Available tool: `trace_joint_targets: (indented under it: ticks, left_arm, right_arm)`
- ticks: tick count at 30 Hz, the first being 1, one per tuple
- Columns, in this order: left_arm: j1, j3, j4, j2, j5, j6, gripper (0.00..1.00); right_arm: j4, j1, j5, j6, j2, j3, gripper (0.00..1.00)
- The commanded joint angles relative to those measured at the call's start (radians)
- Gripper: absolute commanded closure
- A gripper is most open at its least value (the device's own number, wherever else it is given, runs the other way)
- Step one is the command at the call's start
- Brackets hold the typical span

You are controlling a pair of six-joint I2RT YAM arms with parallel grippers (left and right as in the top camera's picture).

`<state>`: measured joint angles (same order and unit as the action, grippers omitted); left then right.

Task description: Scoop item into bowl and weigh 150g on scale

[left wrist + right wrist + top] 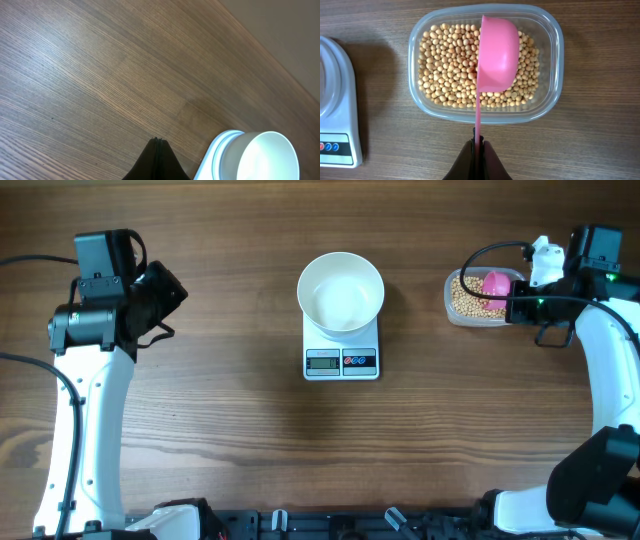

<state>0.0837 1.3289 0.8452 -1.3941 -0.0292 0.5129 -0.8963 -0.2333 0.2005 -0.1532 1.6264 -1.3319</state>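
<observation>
Bowl sat empty on the scale, nothing weighed yet; right gripper pinched the scoop lying on the beans; left gripper was closed, empty.

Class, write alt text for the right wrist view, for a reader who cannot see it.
The right gripper is shut on the handle of a pink scoop, whose cup rests on tan beans in a clear plastic tub. Part of a white scale shows at the left of the wooden table.

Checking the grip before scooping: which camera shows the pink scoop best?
Right wrist: the pink scoop sits large over the beans, handle between the right gripper's jaws. Overhead shows a small pink spot; left wrist shows none of it.
</observation>
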Motion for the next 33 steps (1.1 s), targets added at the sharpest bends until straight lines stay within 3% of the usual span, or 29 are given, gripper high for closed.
trace_joint_targets:
  ticks: [1,27,33]
  left_arm:
    - [0.004,0.000,-0.002,-0.009,-0.015,-0.012,0.96]
    - [0.004,0.000,0.013,-0.009,-0.015,-0.012,0.96]
    - [0.004,0.000,0.013,-0.009,-0.015,-0.012,0.96]
  right_arm:
    - [-0.002,0.008,0.076,0.027,0.021,0.012,0.96]
    - [-0.032,0.000,0.177,0.158,0.098,0.012,0.95]
    - [-0.035,-0.026,0.286,0.159,0.098,0.012,0.96]
